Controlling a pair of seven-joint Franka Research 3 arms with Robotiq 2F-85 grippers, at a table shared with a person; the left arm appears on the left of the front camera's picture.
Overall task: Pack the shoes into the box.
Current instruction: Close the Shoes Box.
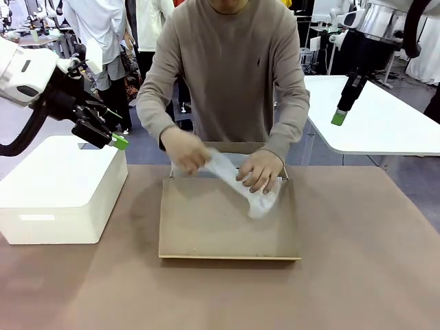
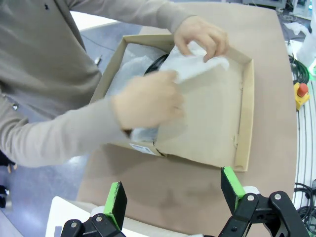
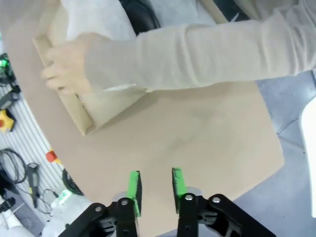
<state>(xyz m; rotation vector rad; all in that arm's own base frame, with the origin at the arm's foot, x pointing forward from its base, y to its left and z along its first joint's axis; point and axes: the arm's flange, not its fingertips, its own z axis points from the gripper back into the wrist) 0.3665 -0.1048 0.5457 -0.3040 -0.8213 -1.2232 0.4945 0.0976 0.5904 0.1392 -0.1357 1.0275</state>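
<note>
Between the green pads of the left gripper is a wide gap with nothing in it: the jaws are fully spread and the gripper hangs in the air. Just below it sits a white box. Ahead of its fingertips, across a strip of bare brown table, is the cardboard box, its flap lid lying open and flat. Farther out along that line the person's hands handle white tissue paper over the box's inside, where a black shoe peeps from under the paper. The right gripper is narrowed to a slim gap, also holding nothing, and is raised well above the table. Ahead of its pads comes bare tabletop, then a corner of the box with one hand at the lid's rim. The person's sleeve crosses beyond, and past the sleeve the dark shoe lies among the tissue.
</note>
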